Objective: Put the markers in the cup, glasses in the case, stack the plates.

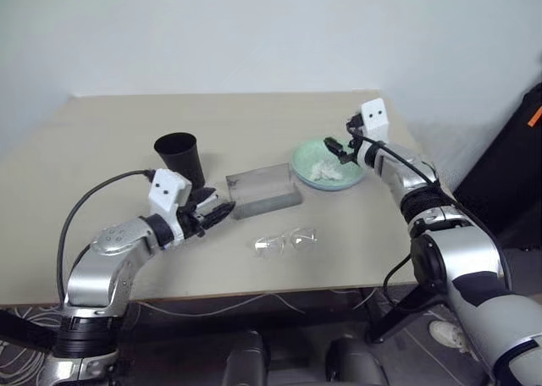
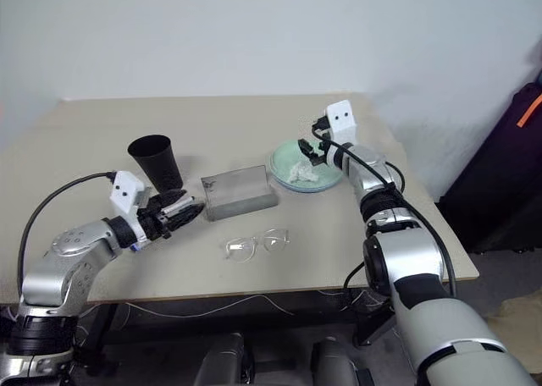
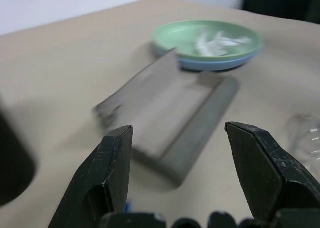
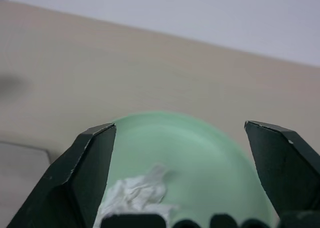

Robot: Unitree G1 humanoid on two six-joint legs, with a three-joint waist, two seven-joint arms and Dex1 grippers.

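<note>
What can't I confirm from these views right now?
- Markers: whether they are in the cup is hidden by its dark inside, head views.
- Case contents: blurred, left wrist view.
- Blue plate: covered by the green plate, just its rim peeks out.
- Glasses: cut off by the edge, left wrist view.

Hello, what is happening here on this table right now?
A two-armed robot is tidying a table. The green plate already sits on the blue plate, with a crumpled tissue in it; the right gripper hangs over it, jaws open and empty. The left gripper, jaws also open, points toward the grey case, beside the black cup. The glasses lie on the table, not yet in the case.
</note>
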